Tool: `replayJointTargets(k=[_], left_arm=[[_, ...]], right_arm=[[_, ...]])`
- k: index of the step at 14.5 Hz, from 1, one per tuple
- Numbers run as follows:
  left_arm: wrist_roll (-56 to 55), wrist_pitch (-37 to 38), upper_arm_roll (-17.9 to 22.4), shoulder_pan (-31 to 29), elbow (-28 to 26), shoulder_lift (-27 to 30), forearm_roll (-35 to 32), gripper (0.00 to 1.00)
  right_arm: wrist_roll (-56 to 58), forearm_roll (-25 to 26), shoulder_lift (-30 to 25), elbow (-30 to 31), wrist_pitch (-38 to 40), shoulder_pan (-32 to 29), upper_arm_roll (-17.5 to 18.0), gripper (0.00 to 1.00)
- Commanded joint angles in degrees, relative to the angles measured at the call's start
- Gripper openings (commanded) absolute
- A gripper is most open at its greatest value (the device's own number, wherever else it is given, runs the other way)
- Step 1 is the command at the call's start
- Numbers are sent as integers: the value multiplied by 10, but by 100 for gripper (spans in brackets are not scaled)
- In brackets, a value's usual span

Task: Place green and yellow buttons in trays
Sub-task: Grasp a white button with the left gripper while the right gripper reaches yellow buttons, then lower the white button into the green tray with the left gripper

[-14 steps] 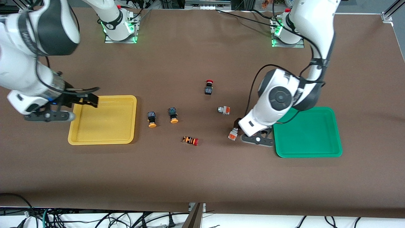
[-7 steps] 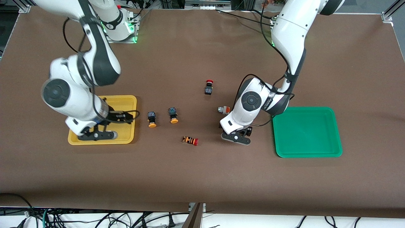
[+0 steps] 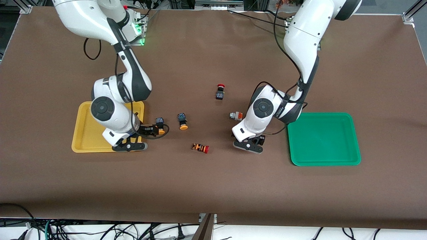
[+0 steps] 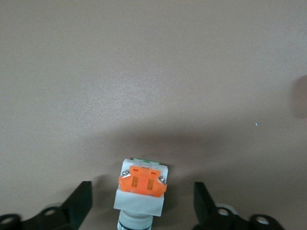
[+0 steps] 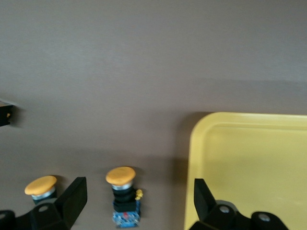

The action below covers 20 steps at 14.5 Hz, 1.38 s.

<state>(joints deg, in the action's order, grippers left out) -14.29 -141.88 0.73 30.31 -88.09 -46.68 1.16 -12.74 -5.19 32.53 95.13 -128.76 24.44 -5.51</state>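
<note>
My left gripper (image 4: 141, 207) is open and low around a white-bodied button with an orange block (image 4: 141, 190), which lies on the table between its fingers (image 4: 79, 205). In the front view this gripper (image 3: 249, 141) hides that button. A second white-bodied button (image 3: 236, 115) lies beside it, farther from the front camera. My right gripper (image 5: 138, 203) is open above and beside a black-bodied, yellow-capped button (image 5: 122, 191), beside the yellow tray (image 5: 249, 167). In the front view that gripper (image 3: 151, 130) is by this button (image 3: 160, 125). Another yellow-capped button (image 3: 182, 120) lies beside it. The green tray (image 3: 325, 140) is empty.
A black-bodied button with a red cap (image 3: 220, 91) stands mid-table. An orange-striped button with a red cap (image 3: 200, 148) lies between the two grippers, nearer the front camera. The yellow tray (image 3: 85, 133) holds nothing that I can see.
My right arm swung across the yellow tray to the yellow-capped button beside it. My left gripper moved from the green tray's edge onto the white-bodied button, then held still.
</note>
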Motion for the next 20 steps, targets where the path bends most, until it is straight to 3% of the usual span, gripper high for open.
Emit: replayJointTargets(k=[1,4,10,14,16,20], left_arm=[[1,1,9,12,-4,3,-11,22],[0,13,9,12,-3,5,-11,0],[0,129,13,3,5,56,-11,0],[55,271,51,-13,5,115,-18,0],[127,314,63,-48,3,130,-19,0],[296,312,62,-154,-8,130,-20,2]], right_arm=[[-7,-11,-9,52,-68,17,-2,98],[-18,-12,-6,85,-119,28,0,98],[-32,-13,-3,120,-154,30,7,97],[-47,-13,11,138,-199,30,8,94],[-56,-13,12,149,-212,30,15,87],[-69,-13,14,153,-214,30,21,73]])
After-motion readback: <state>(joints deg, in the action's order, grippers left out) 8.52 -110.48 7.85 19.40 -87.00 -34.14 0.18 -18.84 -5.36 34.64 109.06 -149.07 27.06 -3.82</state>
